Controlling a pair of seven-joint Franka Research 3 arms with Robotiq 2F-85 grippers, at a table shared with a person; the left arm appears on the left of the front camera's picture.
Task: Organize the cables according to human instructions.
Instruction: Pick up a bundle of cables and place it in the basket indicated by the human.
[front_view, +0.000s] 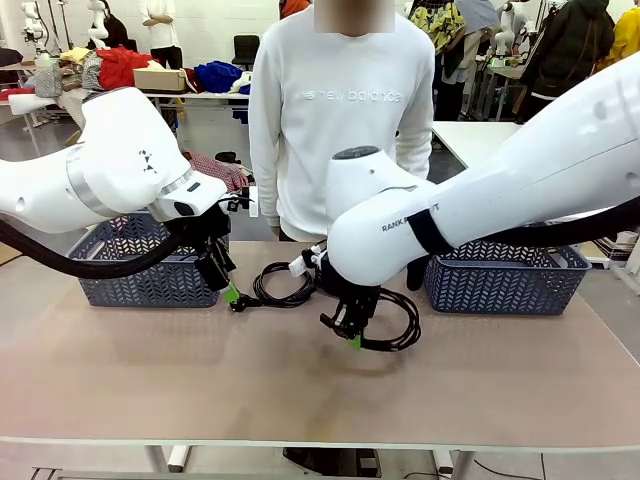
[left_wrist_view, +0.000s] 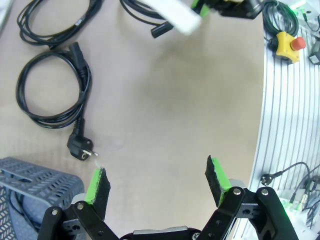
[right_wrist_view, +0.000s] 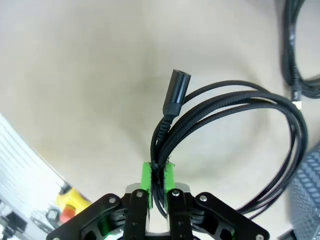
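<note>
Front view: a tan tabletop (front_view: 150, 390) is shared with a person (front_view: 340, 120) standing at the far side. A left basket (front_view: 140, 275) and a right basket (front_view: 510, 285) are set near the far corners. The right gripper (front_view: 352, 333) is seen low at the middle, jaws pinched on a braided coil (front_view: 392, 346). The left gripper (front_view: 228, 288) is held just beside the left basket, near a plugged coil (front_view: 268, 290). Left wrist view: the jaws are spread wide and empty over bare tabletop. The plugged coil (left_wrist_view: 86, 85) lies ahead, its angled plug near the basket corner, and a further coil (left_wrist_view: 30, 37) is cut off by the top edge. Right wrist view: the jaws are closed on the bunched strands of the braided coil (right_wrist_view: 235, 97), with a barrel connector (right_wrist_view: 177, 92) jutting ahead. Another cord (right_wrist_view: 291, 50) is cut by the frame. Step judged in hand: removal of the gripped coil to a basket. Next move: a lift clear of the tabletop and a carry over a rim, trailing loops kept gathered. The person's hands are hidden behind the arms, so the basket meant cannot be read. The gripped part of the coil is already off the tabletop.
</note>
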